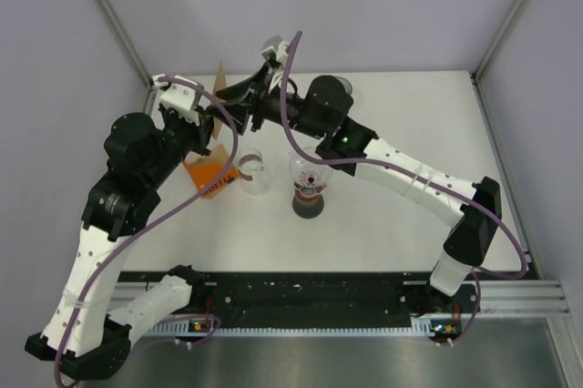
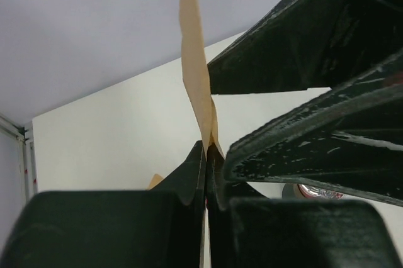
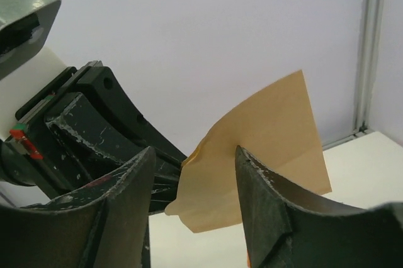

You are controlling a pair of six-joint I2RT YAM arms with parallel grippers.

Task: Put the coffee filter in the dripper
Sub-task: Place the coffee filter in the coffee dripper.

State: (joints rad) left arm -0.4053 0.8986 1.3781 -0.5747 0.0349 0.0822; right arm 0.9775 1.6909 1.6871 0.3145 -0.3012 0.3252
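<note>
The brown paper coffee filter (image 1: 219, 85) is held up in the air at the back left. My left gripper (image 1: 215, 120) is shut on its lower corner; in the left wrist view its tips (image 2: 206, 150) pinch the filter (image 2: 194, 73), seen edge-on. My right gripper (image 1: 239, 104) is open right beside it. In the right wrist view the filter (image 3: 264, 148) stands between and just beyond its spread fingers (image 3: 255, 173), and touch cannot be told. The glass dripper (image 1: 308, 174) stands on a dark base mid-table, away from both grippers.
An orange filter packet (image 1: 211, 176) lies under the left arm. A clear glass vessel (image 1: 254, 172) stands between the packet and the dripper. The back wall is close behind the grippers. The right gripper's fingers (image 2: 308, 67) crowd the left wrist view.
</note>
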